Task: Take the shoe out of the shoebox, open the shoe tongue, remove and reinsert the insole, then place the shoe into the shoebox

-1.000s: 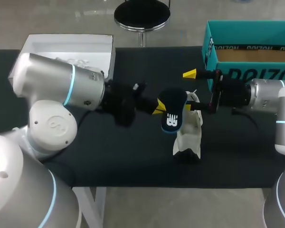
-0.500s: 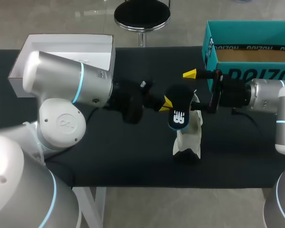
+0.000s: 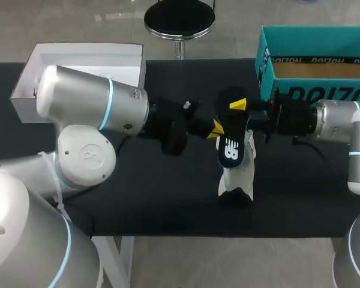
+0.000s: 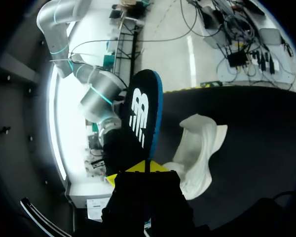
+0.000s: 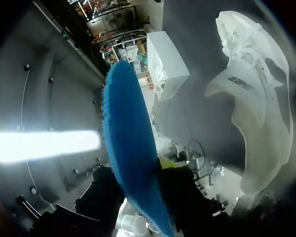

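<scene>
The left arm [image 3: 96, 108] has swung further toward the middle of the table, carrying the insole [image 3: 231, 141] held in the left gripper [image 3: 214, 128] across. The insole hung clear of the right gripper [image 3: 247, 117] a second ago; now its upper end reaches into that gripper, above the white shoe [image 3: 237, 177].

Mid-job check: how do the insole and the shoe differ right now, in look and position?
Colour: the insole is black on top and blue underneath; the shoe is white. Position: the insole is held above the table in the left gripper; the shoe rests on the table. Shape: the insole is thin and flat; the shoe is bulky and gapes open. Both are near the table's middle, close together.
</scene>
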`<state>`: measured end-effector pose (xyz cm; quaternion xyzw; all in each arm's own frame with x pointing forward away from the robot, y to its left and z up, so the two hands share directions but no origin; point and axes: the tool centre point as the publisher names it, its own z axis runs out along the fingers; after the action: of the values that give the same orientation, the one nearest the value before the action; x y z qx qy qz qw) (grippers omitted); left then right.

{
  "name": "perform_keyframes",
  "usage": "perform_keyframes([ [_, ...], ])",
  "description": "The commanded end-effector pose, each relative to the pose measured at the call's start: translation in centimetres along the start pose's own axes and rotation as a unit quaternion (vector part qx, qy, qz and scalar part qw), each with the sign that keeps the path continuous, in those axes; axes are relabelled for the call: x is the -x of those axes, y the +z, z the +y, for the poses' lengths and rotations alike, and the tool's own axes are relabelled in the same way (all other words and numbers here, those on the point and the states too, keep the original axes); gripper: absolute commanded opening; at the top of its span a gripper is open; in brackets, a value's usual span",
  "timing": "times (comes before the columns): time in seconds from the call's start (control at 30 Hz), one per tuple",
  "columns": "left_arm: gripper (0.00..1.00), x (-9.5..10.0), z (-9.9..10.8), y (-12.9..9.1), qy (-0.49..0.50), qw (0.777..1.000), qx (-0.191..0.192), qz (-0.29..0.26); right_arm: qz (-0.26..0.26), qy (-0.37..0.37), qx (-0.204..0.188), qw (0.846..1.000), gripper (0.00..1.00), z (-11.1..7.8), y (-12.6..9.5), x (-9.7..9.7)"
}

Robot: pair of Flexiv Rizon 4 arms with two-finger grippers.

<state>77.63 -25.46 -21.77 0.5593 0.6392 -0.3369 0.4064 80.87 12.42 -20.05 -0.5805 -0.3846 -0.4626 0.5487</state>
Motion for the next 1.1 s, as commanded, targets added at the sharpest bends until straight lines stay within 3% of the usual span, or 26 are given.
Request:
perform_keyframes([
  [0.03, 0.0, 0.4, 0.0, 0.8, -0.007, 1.0, 0.01, 0.001, -0.001, 0.0, 0.0, 1.0, 0.0, 0.0, 0.1, 0.0],
  [0.13, 0.0, 0.6, 0.0, 0.8, -0.019, 1.0, 0.017, 0.0, -0.001, 0.0, 0.0, 1.0, 0.0, 0.0, 0.1, 0.0],
  [0.17, 0.07, 0.7, 0.0, 0.8, -0.025, 0.999, 0.02, 0.004, -0.001, 0.0, 0.0, 1.0, 0.0, 0.0, 0.1, 0.0],
  [0.2, 0.38, 0.7, 0.0, 0.8, -0.029, 0.999, 0.026, 0.008, -0.001, 0.0, 0.0, 1.0, 0.0, 0.0, 0.1, 0.0],
  [0.23, 0.98, 0.7, -0.1, 0.8, -0.028, 0.999, 0.039, 0.02, -0.001, 0.0, 0.0, 1.0, 0.0, 0.0, 0.1, 0.0],
  [0.4, 1.0, 0.3, -0.2, 0.6, -0.062, 0.994, 0.056, 0.065, -0.001, 0.0, 0.0, 1.0, 0.0, 0.0, 0.1, 0.0],
  [0.47, 1.0, 0.1, -0.1, 0.3, -0.087, 0.987, 0.07, 0.119, -0.001, 0.0, 0.0, 1.0, 0.0, 0.0, 0.1, 0.0],
  [0.67, 1.0, 0.6, 1.4, -3.4, -0.131, 0.961, 0.077, 0.232, -0.001, 0.0, 0.0, 1.0, 0.0, 0.0, 0.1, 0.0],
  [0.9, 1.0, 2.8, 4.9, -7.3, -0.222, 0.944, 0.06, 0.238, -0.001, 0.0, 0.0, 1.0, 0.0, 0.0, 0.1, 0.0],
  [1.03, 1.0, 3.5, 5.6, -8.5, -0.226, 0.925, 0.062, 0.3, -0.001, 0.0, 0.0, 1.0, 0.0, 0.0, 0.1, 0.0],
  [1.1, 1.0, 3.5, 5.6, -8.5, -0.226, 0.925, 0.062, 0.3, -0.001, 0.0, 0.0, 1.0, 0.0, 0.0, 0.1, 0.0],
])
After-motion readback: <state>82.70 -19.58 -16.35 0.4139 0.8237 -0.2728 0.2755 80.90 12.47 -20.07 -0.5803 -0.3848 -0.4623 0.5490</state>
